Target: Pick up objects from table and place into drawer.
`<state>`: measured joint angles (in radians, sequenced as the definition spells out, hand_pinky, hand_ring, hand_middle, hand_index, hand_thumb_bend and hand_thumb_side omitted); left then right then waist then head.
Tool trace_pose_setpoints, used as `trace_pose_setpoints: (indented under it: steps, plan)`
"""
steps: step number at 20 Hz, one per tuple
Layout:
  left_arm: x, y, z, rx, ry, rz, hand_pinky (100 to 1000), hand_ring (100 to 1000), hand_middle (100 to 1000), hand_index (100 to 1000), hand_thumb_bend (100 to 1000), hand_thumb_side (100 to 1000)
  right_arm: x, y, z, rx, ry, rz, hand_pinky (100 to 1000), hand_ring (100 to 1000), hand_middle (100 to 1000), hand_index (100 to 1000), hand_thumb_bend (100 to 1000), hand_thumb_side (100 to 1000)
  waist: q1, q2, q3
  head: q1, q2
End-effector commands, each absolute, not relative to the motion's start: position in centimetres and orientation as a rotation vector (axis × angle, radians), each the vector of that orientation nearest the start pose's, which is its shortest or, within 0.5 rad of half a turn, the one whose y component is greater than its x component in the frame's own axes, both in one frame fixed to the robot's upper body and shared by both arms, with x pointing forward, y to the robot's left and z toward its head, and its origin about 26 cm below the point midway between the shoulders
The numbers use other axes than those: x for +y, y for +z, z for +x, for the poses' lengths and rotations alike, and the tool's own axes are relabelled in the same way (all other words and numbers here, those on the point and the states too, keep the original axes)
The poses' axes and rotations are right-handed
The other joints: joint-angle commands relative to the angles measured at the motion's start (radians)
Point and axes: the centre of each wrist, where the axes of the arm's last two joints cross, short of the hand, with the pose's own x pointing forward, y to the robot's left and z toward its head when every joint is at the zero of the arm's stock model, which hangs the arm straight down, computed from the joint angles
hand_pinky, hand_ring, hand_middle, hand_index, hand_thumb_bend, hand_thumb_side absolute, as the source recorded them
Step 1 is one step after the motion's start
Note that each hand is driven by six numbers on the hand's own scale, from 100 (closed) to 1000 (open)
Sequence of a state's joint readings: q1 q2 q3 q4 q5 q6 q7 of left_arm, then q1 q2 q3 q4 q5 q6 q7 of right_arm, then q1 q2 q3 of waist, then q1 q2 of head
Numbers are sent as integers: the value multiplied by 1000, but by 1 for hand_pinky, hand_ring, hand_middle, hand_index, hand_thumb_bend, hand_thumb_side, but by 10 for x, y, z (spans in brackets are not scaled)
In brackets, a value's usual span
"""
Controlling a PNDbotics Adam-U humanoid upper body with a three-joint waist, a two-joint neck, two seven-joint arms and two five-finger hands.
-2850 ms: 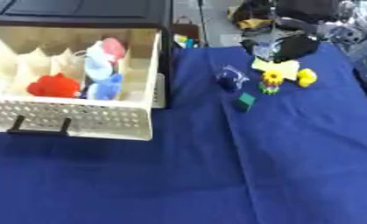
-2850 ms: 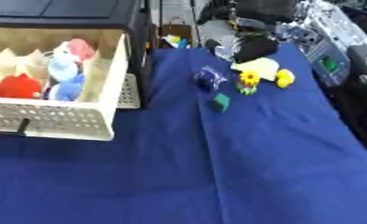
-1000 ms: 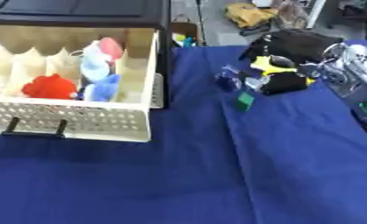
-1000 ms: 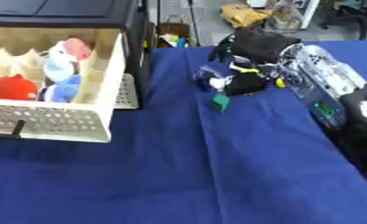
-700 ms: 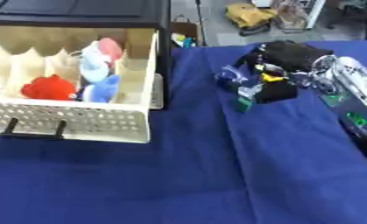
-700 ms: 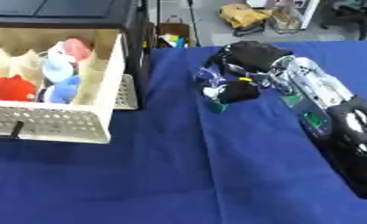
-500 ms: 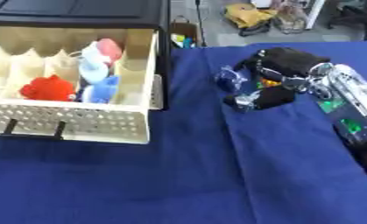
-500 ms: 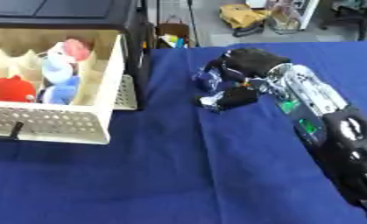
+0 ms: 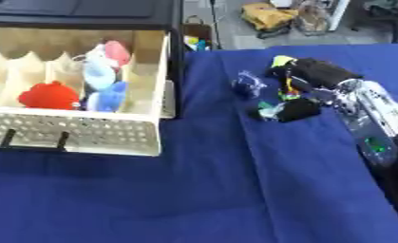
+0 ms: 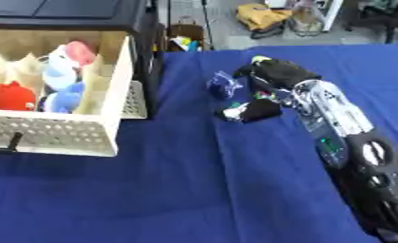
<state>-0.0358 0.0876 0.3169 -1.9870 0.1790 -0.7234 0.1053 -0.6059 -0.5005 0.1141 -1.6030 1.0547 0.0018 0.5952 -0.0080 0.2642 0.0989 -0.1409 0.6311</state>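
several toys already sit in the open drawer [image 9: 85,135] at left; right hand [image 9: 306,90] curls over small objects [image 9: 272,110] mid-desk, grasp unconfirmed.

On the left of the desk [image 9: 194,190] sits the open drawer [image 9: 77,135], pulled out from the cabinet [image 9: 85,12] behind it, with a round toy [image 9: 48,95] in a left compartment and a few soft toys [image 9: 102,80] stacked in the compartment to its right. Over on the far right side, the right hand [image 9: 306,88] hovers low over the desk, its arm running back toward the near right corner. A small crumpled thing [image 9: 249,85] sits just left of the hand, with more small bits [image 9: 270,110] right by its fingertips on the near side.
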Motion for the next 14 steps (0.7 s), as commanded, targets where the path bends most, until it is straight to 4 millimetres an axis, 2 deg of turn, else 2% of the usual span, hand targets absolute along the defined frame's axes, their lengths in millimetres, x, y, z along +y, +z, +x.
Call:
trace_pose_setpoints:
  steps: [1, 6, 14]
  plan:
    - [329, 124, 255, 3427, -380, -395, 654, 643, 802, 861, 310, 1000, -270, 233, 379, -1327, 1519, -1126, 741, 868, 490, 886, 542, 678, 0, -14, -1, 0, -9]
    - [329, 124, 255, 3426, -383, -397, 653, 643, 802, 863, 309, 1000, -273, 227, 381, -1287, 1500, -1107, 741, 869, 487, 885, 545, 618, 0, -14, -1, -1, -12]
    - [328, 123, 255, 3428, -383, -396, 653, 643, 801, 862, 308, 1000, -274, 220, 388, -1263, 1445, -1092, 728, 863, 468, 866, 499, 652, 2, -12, -1, -3, -13]
